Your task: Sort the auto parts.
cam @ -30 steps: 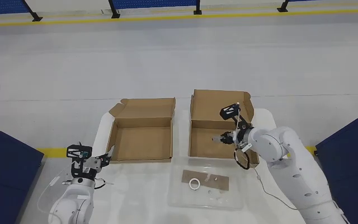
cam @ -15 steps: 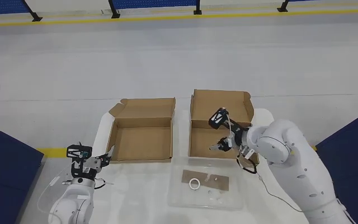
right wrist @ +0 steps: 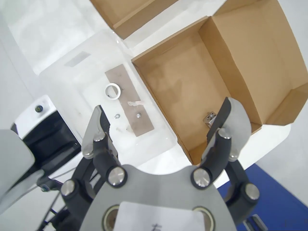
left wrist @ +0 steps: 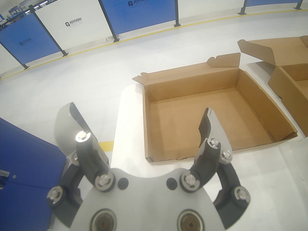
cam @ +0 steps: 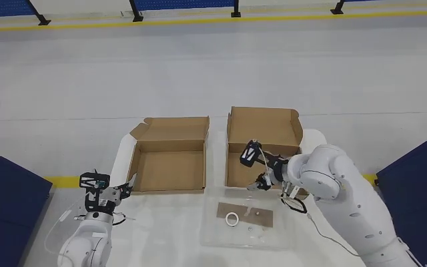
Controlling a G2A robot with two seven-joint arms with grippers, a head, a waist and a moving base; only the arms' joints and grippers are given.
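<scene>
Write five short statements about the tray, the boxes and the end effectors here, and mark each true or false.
1. The white ring lies in the clear tray. True.
2. The right end effector grips a part. False: it is open and holds nothing.
3. A small metal part lies in the right box. True.
4. The left end effector is shut. False: it is open.
5. The left box has its lid closed. False: it stands open.

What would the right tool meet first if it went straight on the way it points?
Likely the right box, at its wall beside the tray or the floor just inside. The open right tool aims there, but depth is unclear.
</scene>
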